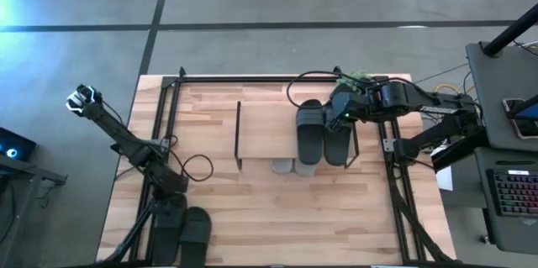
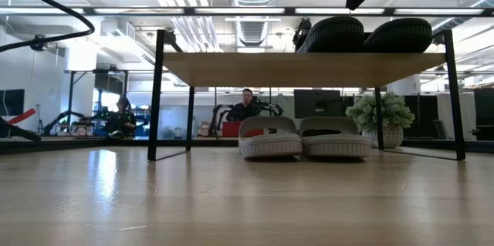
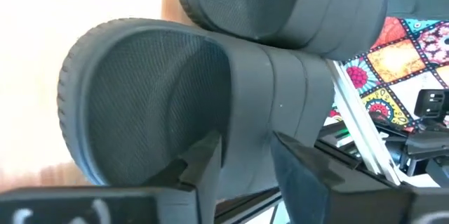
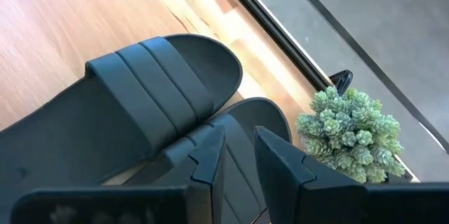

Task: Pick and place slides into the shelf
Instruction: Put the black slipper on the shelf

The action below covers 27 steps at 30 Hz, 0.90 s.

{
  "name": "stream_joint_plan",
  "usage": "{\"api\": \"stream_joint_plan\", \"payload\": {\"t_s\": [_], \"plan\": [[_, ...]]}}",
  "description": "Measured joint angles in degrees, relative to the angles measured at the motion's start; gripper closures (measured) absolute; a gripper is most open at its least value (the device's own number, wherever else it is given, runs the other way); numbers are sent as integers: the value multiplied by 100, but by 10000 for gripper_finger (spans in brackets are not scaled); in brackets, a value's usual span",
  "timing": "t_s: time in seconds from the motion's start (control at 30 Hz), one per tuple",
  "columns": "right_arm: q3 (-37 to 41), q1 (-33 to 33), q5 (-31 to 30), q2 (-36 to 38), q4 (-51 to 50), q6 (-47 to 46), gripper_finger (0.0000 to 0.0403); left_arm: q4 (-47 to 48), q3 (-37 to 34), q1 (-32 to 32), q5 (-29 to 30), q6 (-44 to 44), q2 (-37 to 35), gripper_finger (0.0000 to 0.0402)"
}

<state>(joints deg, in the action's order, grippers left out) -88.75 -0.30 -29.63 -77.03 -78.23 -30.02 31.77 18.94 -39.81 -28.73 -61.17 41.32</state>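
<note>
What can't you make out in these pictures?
- Grey slides: high view, the shelf top covers all but their ends.
- Black slides: high view, the left arm and the bottom edge hide parts.
- Person: low view, too far off for detail.

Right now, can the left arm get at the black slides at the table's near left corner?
Probably yes. The left gripper is right over the two black slides, fingers straddling one strap, nothing between.
</note>
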Motion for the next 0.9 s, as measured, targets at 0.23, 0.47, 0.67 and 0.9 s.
{"api": "stream_joint_plan", "payload": {"t_s": [0.23, 0.47, 0.67, 0.9], "plan": [[2, 0, -2, 0, 77, 0, 335, -304, 0, 2, 2, 7, 390, 315], [2, 0, -2, 0, 77, 0, 335, -678, 0, 7, -424, 159, 762, 318], [4, 0, -2, 0, 77, 0, 335, -782, 0, 10, -547, 156, 800, 377], [4, 0, -2, 1, 75, 4, 335, -760, 11, 13, -558, -91, 548, 400]]}}
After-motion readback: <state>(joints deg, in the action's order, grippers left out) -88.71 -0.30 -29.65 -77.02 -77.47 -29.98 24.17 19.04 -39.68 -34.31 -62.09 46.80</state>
